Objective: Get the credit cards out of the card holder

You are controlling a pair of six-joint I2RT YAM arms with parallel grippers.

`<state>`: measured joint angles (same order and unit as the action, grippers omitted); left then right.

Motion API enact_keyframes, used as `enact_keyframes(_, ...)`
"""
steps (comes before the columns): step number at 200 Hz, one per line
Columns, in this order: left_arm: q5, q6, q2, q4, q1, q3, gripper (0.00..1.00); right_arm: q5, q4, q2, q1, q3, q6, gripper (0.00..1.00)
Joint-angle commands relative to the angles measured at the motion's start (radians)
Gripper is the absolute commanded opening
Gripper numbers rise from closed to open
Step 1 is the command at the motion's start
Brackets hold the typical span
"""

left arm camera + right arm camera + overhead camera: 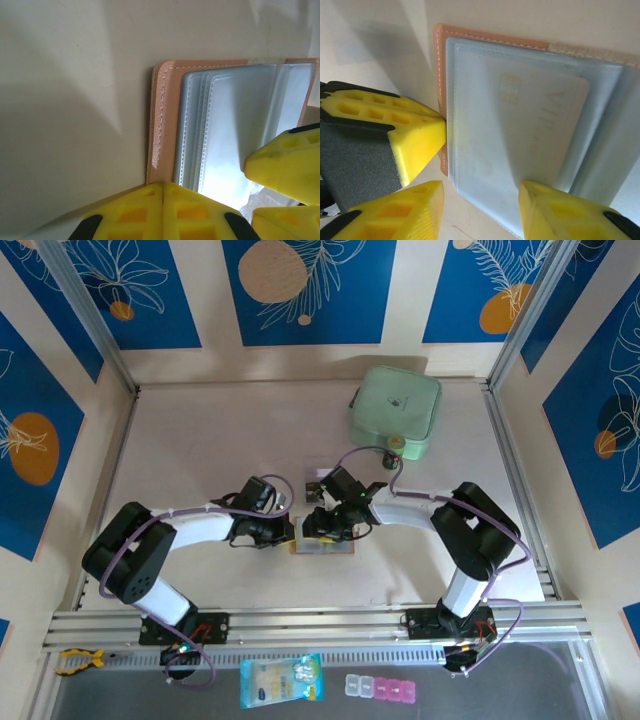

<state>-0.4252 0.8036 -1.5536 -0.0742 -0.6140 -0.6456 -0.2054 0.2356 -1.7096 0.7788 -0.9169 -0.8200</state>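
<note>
**Holder** [322,546]: one, tan, bifold. It is laid open flat on the worktop [200,440] with its grey sleeves [230,125] uppermost. At least three stacked sleeve edges are counted.

**Card** [540,125]: one is made out inside the top sleeve, showing pale lettering through the plastic. A second cannot be told.

**Handling:** the card is judged light, stiff, thin and slick, and the sleeves soft and glossy. Hold is best taken at whichever short edge of the card can be exposed at the sleeve mouth, with the holder pinned so it is not dragged.

**Left end effector** [162,210]: one, nearly closed and most likely gripping something thin. Its tips are set against the holder's tan outer edge.

**Right end effector** [481,192]: one, partly spread, with nothing clamped. One finger is placed on the holder's top sleeve, the other just off its corner.

**Pouch** [395,410]: one, mint-green, beyond the holder and well apart from it.
</note>
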Motion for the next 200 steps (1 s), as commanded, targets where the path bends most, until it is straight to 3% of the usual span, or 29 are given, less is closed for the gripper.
enact_keyframes(1, 0.003, -0.014, -0.014, -0.021, -0.010, 0.012, 0.00, 0.027, 0.062, -0.009, 0.007, -0.027, -0.001, 0.44)
enact_keyframes(64, 0.005, -0.017, -0.014, -0.032, -0.010, 0.004, 0.00, 0.028, 0.072, 0.022, -0.012, 0.005, 0.018, 0.43)
enact_keyframes(200, 0.035, -0.013, 0.071, -0.098, -0.017, -0.071, 0.02, -0.137, -0.123, 0.046, -0.087, 0.137, 0.003, 0.36)
